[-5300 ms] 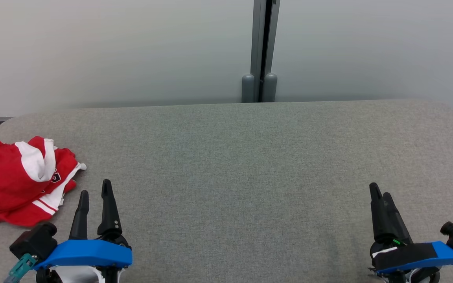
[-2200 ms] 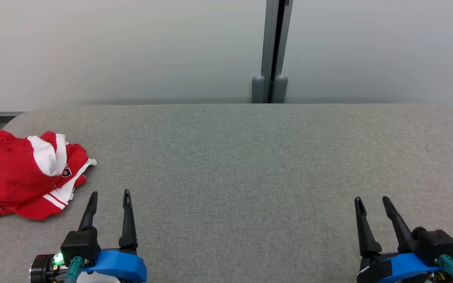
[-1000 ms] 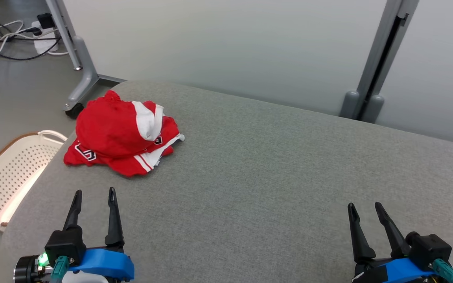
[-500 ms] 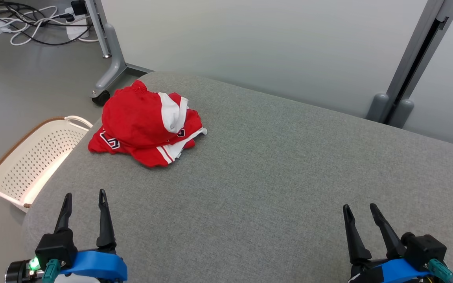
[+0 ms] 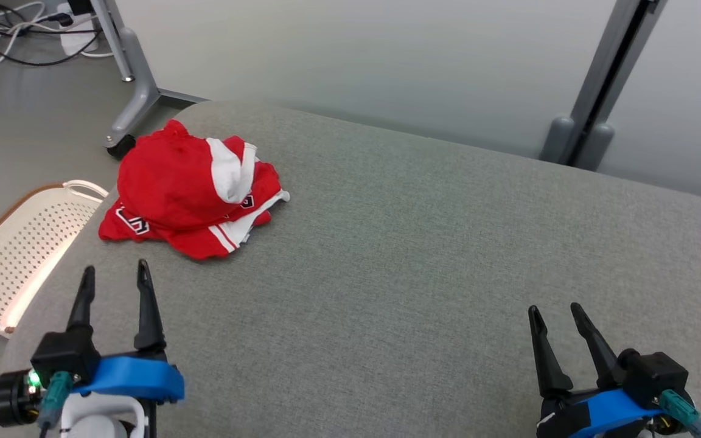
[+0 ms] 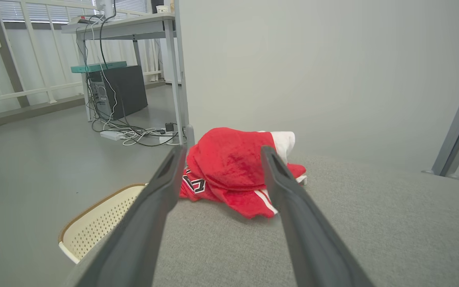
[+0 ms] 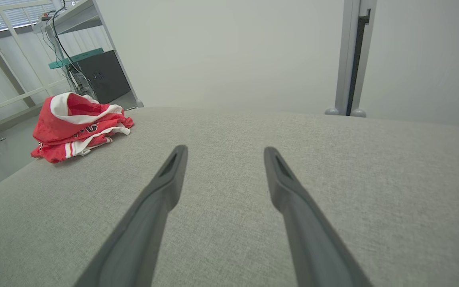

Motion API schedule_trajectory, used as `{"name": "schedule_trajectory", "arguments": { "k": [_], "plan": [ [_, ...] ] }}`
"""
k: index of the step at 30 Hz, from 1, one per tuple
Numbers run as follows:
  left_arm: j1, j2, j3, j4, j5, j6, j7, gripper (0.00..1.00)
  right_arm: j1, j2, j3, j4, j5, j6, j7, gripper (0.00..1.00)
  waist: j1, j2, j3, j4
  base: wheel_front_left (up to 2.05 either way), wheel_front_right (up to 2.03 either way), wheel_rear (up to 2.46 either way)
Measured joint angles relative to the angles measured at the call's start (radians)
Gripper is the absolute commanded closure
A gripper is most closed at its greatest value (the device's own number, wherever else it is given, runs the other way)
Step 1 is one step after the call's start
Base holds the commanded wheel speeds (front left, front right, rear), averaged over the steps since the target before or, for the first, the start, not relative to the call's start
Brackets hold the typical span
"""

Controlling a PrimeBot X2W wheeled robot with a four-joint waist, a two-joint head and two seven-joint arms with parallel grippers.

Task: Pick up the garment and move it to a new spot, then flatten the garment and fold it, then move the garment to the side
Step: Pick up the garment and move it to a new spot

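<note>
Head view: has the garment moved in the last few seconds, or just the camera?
The camera swung to the robot's left, bringing the white basket into view. The red garment lies in the same crumpled heap at the left end of the grey table. The left gripper and right gripper stayed open and empty; nothing was gripped.

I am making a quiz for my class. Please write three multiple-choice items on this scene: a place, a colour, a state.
1. Where does the garment lie? A. on the grey table B. in a basket C. on the floor
2. What colours has it? A. blue, yellow B. red, white C. green, black
3. How are the left gripper and right gripper? A. both open, empty B. both shut C. one shut on cloth
Answers: A, it rests on the table's left part; B, red cloth with white bands; A, fingers stand apart, nothing between them.
</note>
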Motion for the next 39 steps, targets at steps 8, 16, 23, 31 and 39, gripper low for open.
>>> {"name": "schedule_trajectory", "arguments": {
  "k": [8,16,23,31,39],
  "plan": [
    [-0.231,0.063,0.072,0.046,-0.042,-0.021,-0.018,0.0,-0.054,0.0,-0.014,-0.03,-0.061,0.0,0.0,0.0,0.0001,0.0001,0.126,-0.125,0.0,0.0,0.0],
    [-0.432,0.122,0.139,0.142,-0.082,-0.041,-0.026,0.0,-0.1,-0.001,-0.047,-0.085,-0.106,0.0,0.013,0.0,0.0001,0.0002,0.25,-0.213,0.0,0.0,0.0],
    [-0.556,0.152,0.144,0.325,-0.113,-0.08,-0.004,0.0,-0.119,0.0,-0.057,-0.133,-0.13,0.0,0.026,0.0,0.0002,0.0002,0.33,-0.24,0.0,0.0,0.0],
    [-0.613,0.165,0.119,0.579,-0.143,-0.128,0.131,0.0,-0.133,0.0,-0.053,-0.151,-0.13,0.0,0.031,0.0,0.0001,0.0002,0.36,-0.248,0.0,0.0,0.0],
    [-0.633,0.159,0.103,0.744,-0.184,-0.159,0.296,0.0,-0.133,-0.001,-0.051,-0.147,-0.128,0.0,0.032,0.0,0.0,0.0002,0.345,-0.251,0.0,0.0,0.0]
  ]
}}
